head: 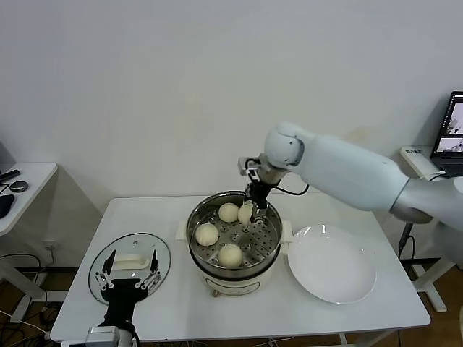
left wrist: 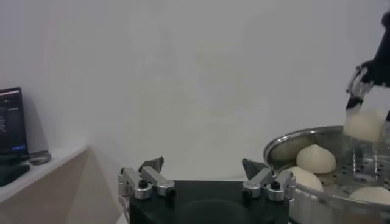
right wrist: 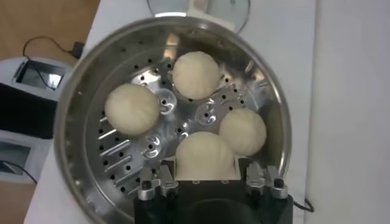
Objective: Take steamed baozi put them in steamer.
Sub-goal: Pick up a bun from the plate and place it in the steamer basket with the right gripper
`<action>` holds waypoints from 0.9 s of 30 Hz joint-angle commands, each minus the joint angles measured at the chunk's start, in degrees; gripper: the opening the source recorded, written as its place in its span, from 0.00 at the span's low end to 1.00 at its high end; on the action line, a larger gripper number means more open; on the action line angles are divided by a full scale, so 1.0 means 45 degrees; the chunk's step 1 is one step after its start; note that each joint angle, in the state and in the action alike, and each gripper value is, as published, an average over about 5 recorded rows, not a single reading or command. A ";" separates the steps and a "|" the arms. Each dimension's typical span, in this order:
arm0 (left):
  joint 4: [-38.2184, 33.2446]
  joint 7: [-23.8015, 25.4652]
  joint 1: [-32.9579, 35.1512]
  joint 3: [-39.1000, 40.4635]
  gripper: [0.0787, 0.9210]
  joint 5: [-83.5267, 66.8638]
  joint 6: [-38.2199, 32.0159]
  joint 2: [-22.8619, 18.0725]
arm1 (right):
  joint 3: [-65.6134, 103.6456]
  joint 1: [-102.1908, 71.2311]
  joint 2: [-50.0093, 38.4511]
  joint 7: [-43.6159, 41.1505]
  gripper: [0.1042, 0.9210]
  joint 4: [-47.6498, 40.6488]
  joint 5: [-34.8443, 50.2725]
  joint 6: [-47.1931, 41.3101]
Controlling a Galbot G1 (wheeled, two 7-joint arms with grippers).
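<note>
I am pinching the fourth baozi (head: 245,212) in my right gripper (head: 252,211), holding it inside the steamer (head: 269,249) near its two o'clock rim. Three baozi are sitting at twelve (head: 228,212), nine (head: 207,233) and six (head: 230,255). My left gripper (head: 130,278) is waiting spread wide over the glass lid (head: 163,249).

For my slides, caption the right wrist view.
Right gripper holds the fourth baozi over the steamer.

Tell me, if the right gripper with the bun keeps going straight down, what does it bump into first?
Probably the steamer floor. The right gripper, shut on a baozi, points down over the far side of the basket; the bun would meet the perforated metal first. The neighbouring bun sits close beside it, so depth is uncertain.
</note>
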 commanded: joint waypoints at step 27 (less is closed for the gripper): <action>-0.0190 -0.0054 -0.0010 -0.0341 0.88 -0.0632 0.0026 -0.0029 | 0.2652 -0.0430 -0.1361 0.2473 0.88 0.0894 0.2272 0.0010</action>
